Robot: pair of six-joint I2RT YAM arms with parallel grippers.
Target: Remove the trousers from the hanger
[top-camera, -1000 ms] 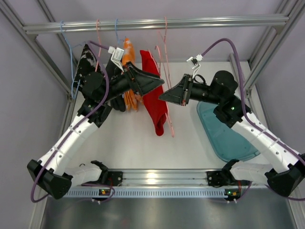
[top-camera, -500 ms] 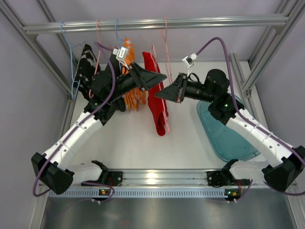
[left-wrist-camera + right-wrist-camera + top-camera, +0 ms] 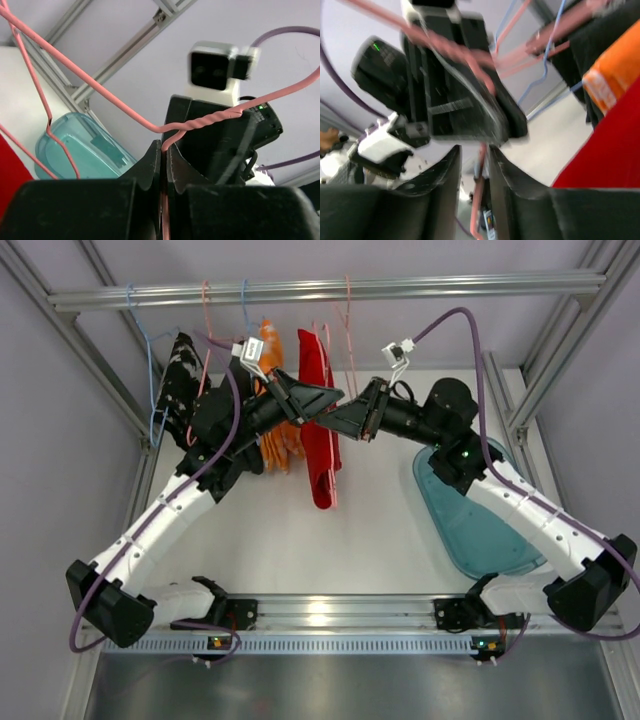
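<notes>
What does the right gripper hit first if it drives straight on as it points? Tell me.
The pink hanger wire, lying between the right gripper's fingers. Right behind it, likely the left gripper, shut on that wire and facing it; the blur hides the exact gap.

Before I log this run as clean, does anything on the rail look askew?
The pink hanger with the red trousers hangs askew; the left gripper is shut on its wire just below the twisted neck, right gripper astride it.

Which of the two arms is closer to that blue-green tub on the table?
The right. The right arm passes over the tub, while the left arm stands on the other side of the red trousers, its hand shut on a pink hanger.
</notes>
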